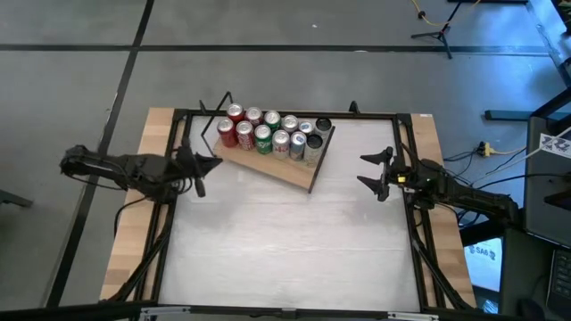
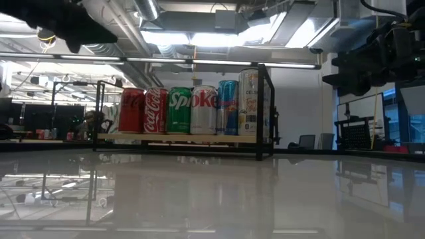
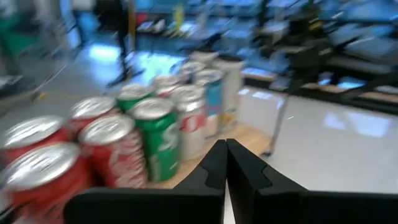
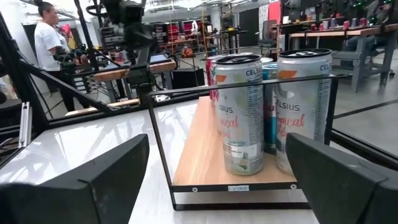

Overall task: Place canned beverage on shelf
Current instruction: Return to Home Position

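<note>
The shelf [image 1: 268, 166], a light-brown board on thin black wire supports, stands at the table's far middle, turned at a slant. Several cans [image 1: 268, 132] stand upright on it in rows: red, green, silver, blue and two tall white ones [image 4: 242, 112]. In the low view they show as a row [image 2: 192, 109]. My left gripper [image 1: 212, 163] is shut and empty, raised just off the shelf's left end; it also shows in the left wrist view [image 3: 225, 163]. My right gripper [image 1: 373, 170] is wide open and empty, to the right of the shelf and facing its right end [image 4: 217, 180].
The pale tabletop [image 1: 285, 241] stretches from the shelf toward the near edge. A black frame [image 1: 178, 116] runs along the table's edges, with wooden side strips [image 1: 125, 250]. A person [image 4: 46, 34] stands in the room beyond the table.
</note>
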Action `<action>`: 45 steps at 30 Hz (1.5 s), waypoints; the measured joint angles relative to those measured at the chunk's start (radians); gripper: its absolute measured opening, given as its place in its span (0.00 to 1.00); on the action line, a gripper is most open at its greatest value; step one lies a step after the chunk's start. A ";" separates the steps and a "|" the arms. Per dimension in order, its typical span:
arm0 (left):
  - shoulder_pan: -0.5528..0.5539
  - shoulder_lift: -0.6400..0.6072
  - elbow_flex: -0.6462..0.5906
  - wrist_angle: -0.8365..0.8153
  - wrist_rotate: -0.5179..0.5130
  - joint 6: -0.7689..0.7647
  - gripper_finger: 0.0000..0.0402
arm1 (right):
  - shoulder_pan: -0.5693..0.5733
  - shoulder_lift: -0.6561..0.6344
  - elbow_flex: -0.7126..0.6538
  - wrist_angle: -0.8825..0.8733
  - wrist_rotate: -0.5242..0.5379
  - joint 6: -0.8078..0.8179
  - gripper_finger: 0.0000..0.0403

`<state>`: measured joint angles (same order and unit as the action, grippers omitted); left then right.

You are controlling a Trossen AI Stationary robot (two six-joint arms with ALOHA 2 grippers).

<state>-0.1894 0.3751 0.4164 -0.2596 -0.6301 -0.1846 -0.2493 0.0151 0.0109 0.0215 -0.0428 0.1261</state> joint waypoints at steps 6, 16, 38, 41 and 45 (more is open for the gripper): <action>0.000 -0.105 -0.152 0.211 0.107 0.142 0.00 | 0.000 0.000 0.000 -0.001 0.000 0.000 0.92; 0.001 -0.302 -0.294 0.231 0.111 0.199 0.00 | 0.000 0.000 0.000 -0.001 -0.001 -0.001 0.92; 0.243 -0.371 -0.409 0.317 0.312 0.293 0.00 | 0.000 0.000 -0.001 -0.001 -0.001 -0.002 0.92; 0.256 -0.368 -0.409 0.315 0.337 0.297 0.00 | 0.000 -0.001 -0.001 -0.001 -0.001 -0.002 0.92; 0.264 -0.368 -0.409 0.316 0.333 0.304 0.00 | 0.000 -0.001 -0.001 -0.001 -0.001 -0.002 0.92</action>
<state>0.0745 0.0075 0.0071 0.0559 -0.2970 0.1197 -0.2493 0.0144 0.0097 0.0204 -0.0441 0.1246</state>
